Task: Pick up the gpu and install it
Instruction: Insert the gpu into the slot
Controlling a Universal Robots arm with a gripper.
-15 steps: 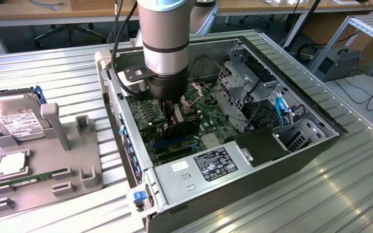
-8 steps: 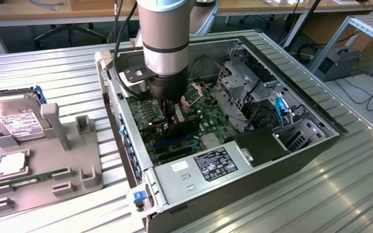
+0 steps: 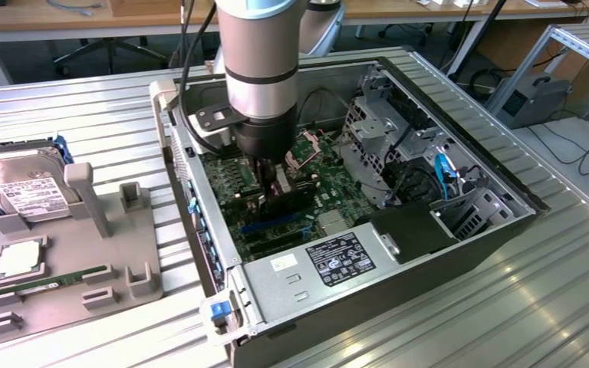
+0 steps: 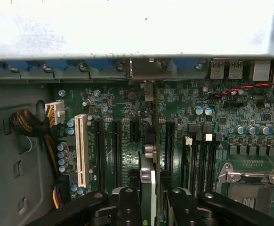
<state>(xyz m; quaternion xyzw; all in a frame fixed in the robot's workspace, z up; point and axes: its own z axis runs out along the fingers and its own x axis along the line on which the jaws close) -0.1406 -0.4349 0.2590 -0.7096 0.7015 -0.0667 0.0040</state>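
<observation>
GPU stands on edge between the fingers of the gripper, gripped, low over the motherboard inside the computer case; pickup is done, seating unconfirmed.

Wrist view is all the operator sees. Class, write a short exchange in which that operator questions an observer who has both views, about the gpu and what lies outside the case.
Operator: Where in the case is the gpu?
Observer: The gripper holds it upright over the middle of the board, just above a blue slot.
Operator: What lies outside the case?
Observer: A grey holder sits at the exterior view's left, with a hard drive standing in it.
</observation>
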